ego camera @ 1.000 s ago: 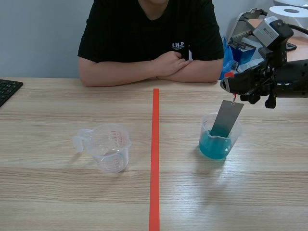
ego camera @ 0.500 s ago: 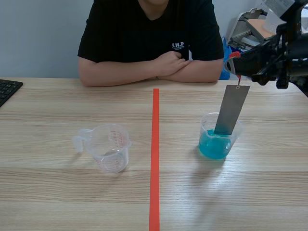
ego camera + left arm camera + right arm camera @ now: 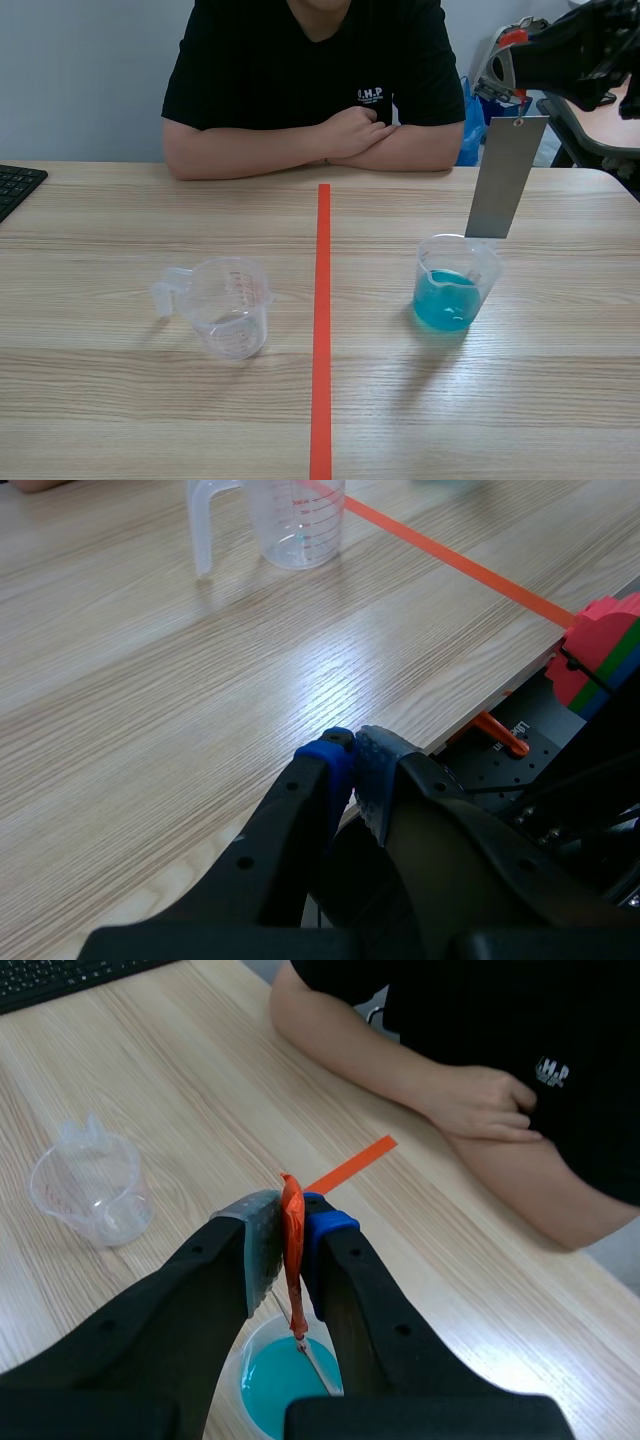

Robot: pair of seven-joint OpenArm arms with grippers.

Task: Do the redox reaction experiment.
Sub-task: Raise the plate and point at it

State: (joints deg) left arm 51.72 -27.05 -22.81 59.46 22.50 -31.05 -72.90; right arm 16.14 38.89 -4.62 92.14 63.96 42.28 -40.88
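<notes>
Grey metal plate [image 3: 507, 177] hangs just above beaker [image 3: 456, 285] of blue liquid, clear of it. Likely thin, stiff, light, wet-slippery. Right jaws pinch orange tag [image 3: 292, 1220] at plate's top, the safest hold, though plate may swing. Left jaws closed, empty, well apart from beaker.

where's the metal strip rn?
Scene view, right of the tape line: the metal strip hangs by an orange tag from the right gripper, over the beaker of blue liquid.
</notes>
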